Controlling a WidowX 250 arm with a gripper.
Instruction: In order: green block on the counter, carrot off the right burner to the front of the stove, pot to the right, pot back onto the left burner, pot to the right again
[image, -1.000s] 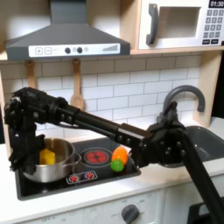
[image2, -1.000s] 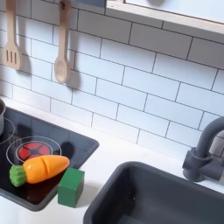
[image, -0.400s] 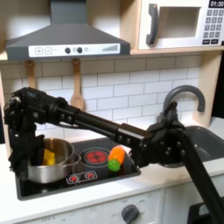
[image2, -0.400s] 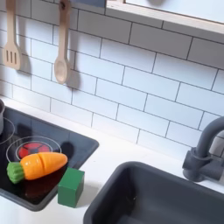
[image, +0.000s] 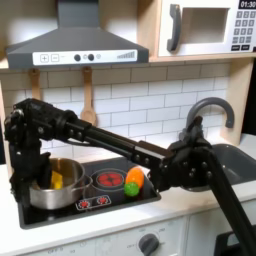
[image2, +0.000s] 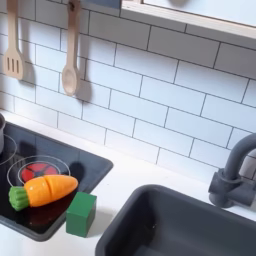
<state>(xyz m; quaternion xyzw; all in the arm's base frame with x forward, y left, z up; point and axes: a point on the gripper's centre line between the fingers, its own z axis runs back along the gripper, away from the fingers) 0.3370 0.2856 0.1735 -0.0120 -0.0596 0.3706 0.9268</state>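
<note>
Green block on counter (second exterior view), carrot beside

Toy kitchen, stove, sink, likely microwave

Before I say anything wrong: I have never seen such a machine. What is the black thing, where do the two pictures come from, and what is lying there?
The black thing is a robot arm reaching across a toy kitchen. The first exterior view looks at the kitchen from the front. The second exterior view is closer, looking over one end of the stove and the sink.

On the stove a steel pot holds a yellow toy piece. A carrot lies by a red burner ring. A green block stands at the stove's edge, next to the white counter.

The dark end at the pot seems to be the gripper. I cannot tell whether it is open. The carrot and block lie free.
</note>
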